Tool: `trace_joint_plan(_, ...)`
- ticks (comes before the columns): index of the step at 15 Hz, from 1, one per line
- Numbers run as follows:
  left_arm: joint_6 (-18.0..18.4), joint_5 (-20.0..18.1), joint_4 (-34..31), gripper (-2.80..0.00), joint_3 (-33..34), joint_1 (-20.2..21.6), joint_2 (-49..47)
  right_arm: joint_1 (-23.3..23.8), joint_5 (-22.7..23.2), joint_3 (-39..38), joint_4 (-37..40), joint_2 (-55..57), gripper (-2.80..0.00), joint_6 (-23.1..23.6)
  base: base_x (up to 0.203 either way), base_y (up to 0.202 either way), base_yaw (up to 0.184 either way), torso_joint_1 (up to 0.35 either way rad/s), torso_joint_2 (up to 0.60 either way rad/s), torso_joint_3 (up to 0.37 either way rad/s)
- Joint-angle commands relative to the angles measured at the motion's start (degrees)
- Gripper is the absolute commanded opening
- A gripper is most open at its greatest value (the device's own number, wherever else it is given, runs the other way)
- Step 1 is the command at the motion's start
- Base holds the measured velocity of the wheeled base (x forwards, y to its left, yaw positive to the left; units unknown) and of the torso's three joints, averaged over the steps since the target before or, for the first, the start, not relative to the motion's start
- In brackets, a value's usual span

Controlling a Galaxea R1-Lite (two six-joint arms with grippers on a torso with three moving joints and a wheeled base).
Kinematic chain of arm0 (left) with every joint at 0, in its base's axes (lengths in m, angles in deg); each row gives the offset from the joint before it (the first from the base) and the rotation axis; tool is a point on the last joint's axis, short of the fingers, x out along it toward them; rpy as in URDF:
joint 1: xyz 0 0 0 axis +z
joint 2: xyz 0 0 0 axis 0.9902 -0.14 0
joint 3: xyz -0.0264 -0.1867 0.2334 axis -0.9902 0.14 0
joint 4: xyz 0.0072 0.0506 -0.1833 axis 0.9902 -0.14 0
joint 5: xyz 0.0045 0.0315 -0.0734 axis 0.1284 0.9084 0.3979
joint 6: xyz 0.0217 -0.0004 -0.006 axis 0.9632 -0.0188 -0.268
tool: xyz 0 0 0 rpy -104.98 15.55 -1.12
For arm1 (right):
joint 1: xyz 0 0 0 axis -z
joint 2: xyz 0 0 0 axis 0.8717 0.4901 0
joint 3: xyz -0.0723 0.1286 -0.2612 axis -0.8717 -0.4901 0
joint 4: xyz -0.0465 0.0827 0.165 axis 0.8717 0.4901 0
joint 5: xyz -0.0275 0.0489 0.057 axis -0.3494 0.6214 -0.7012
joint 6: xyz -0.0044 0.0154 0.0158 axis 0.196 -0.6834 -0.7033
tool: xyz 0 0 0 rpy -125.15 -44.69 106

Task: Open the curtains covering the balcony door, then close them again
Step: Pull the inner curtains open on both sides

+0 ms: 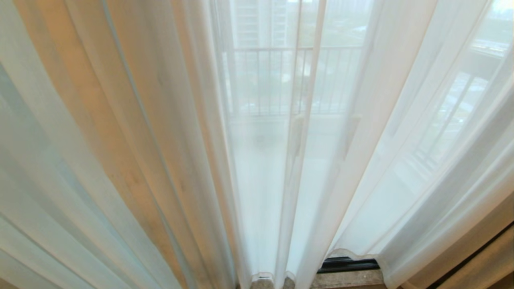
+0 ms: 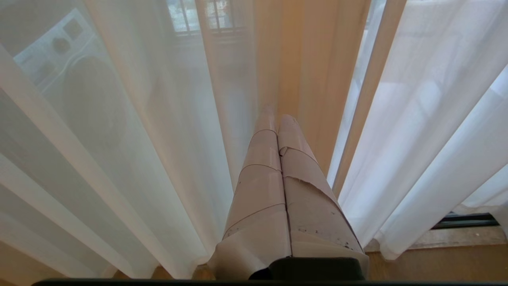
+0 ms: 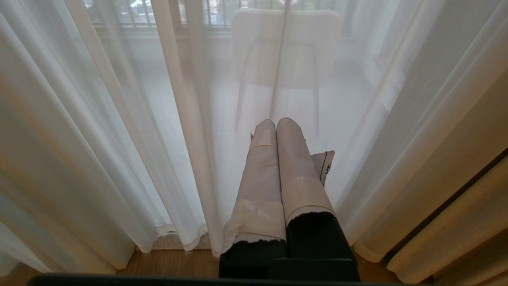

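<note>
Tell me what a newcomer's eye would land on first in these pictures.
Sheer white curtains fill the head view, drawn together, with a balcony railing faint behind them. In each wrist view, tape-wrapped fingers pressed together point at the fabric: the left gripper, the right gripper. A pale chair shows through behind the right one.

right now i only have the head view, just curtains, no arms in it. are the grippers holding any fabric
Observer: No. The left gripper is shut on nothing, pointing at the curtains.
Operator: and the right one
Observer: The right gripper is shut too, fingers pressed together, no fabric between them.
Operator: anything behind the sheer i can't see
Observer: A pale chair stands on the balcony ahead of the right gripper, and a washing machine shows through the fabric in the left wrist view.
</note>
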Motion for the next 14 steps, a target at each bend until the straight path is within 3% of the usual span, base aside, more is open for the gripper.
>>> trace_joint_plan(1, 0.0, 0.0, 0.0, -2.8, 0.0, 0.1, 0.0, 0.0, 0.0, 0.0, 0.0, 0.1, -2.8, 0.0, 0.0, 0.0, 0.0, 0.0, 0.0, 0.0)
trace_joint_plan(14, 0.1, 0.0, 0.0, -2.8, 0.0, 0.0, 0.0, 0.0, 0.0, 0.0, 0.0, 0.1, -2.8, 0.0, 0.0, 0.0, 0.0, 0.0, 0.0, 0.0)
